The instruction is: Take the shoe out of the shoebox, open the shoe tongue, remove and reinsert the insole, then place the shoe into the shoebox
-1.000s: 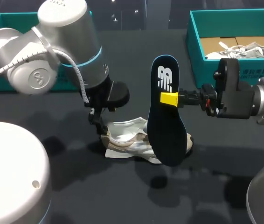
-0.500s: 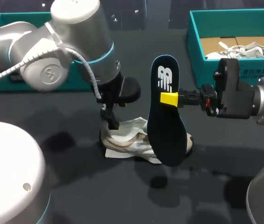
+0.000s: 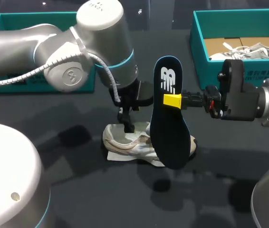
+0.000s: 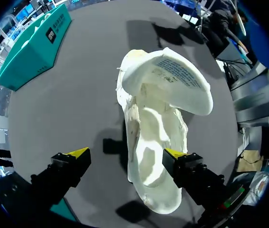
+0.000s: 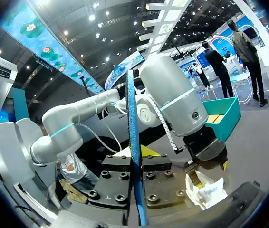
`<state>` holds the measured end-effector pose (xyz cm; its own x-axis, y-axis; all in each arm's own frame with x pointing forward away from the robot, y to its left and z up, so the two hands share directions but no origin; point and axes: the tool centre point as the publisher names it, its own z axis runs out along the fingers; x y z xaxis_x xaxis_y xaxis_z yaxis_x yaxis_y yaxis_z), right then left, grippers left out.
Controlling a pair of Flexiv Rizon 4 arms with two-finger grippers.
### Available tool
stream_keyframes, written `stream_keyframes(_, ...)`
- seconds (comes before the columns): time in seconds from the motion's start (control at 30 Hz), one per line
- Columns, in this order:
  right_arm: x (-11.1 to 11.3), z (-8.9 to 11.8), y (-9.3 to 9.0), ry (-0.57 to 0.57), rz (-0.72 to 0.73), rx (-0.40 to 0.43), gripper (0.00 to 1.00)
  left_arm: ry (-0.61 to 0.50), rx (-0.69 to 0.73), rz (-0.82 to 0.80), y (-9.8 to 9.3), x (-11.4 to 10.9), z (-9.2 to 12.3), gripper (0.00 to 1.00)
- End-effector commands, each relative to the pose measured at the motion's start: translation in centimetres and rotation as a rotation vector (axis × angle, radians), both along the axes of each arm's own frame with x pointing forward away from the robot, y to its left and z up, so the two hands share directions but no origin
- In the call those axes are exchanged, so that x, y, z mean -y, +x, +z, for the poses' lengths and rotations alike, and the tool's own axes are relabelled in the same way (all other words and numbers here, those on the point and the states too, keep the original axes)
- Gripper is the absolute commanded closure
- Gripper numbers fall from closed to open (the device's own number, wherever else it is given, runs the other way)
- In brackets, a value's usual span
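A white shoe (image 3: 129, 142) lies on the dark table, its tongue (image 4: 172, 80) folded up and out. My left gripper (image 3: 127, 124) hangs open just above the shoe's opening. In the left wrist view the shoe (image 4: 153, 142) lies under the left gripper (image 4: 126, 154), close to one finger and apart from the other. My right gripper (image 3: 172, 100) is shut on the dark blue insole (image 3: 170, 118), holding it upright above the shoe's toe end. From the right wrist the insole (image 5: 133, 133) shows edge-on between the right gripper's (image 5: 135, 164) fingers.
A teal shoebox (image 3: 198, 42) at the back right holds a second white shoe (image 3: 253, 50). Another teal box (image 3: 11, 21) stands at the back left, partly behind my left arm (image 3: 87, 47). A white sole shows under the shoe's upper.
My left arm has swung to the right, bringing its open gripper from beside the shoe's heel to above its opening. The right arm and the insole have not moved.
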<state>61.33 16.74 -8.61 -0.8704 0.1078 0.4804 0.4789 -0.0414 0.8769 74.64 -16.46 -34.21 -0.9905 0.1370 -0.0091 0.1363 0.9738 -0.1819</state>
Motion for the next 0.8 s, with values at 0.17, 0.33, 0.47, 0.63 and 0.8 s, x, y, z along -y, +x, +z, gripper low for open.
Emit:
stream_keyframes(0.17, 0.0, 0.0, -0.2, -0.002, -0.003, -0.001, 1.0, 0.011, -0.005, 0.004, 0.3, 1.9, -1.8, 0.09)
stream_keyframes(0.33, 0.0, 0.0, -0.2, -0.002, -0.003, -0.001, 1.0, 0.021, 0.001, 0.005, 0.3, 2.3, -2.6, 0.23)
stream_keyframes(0.47, 0.0, 0.0, -0.2, -0.002, -0.003, -0.001, 1.0, 0.027, -0.005, 0.008, 0.2, 2.5, -3.2, 0.31)
stream_keyframes(0.63, 0.0, 0.0, -0.2, -0.002, -0.003, -0.001, 1.0, 0.035, -0.019, 0.008, -0.1, 2.6, -3.7, 0.45)
stream_keyframes(0.8, 0.0, 0.0, -0.2, -0.002, -0.003, -0.001, 1.0, 0.038, -0.028, 0.006, -0.3, 2.7, -4.0, 0.54)
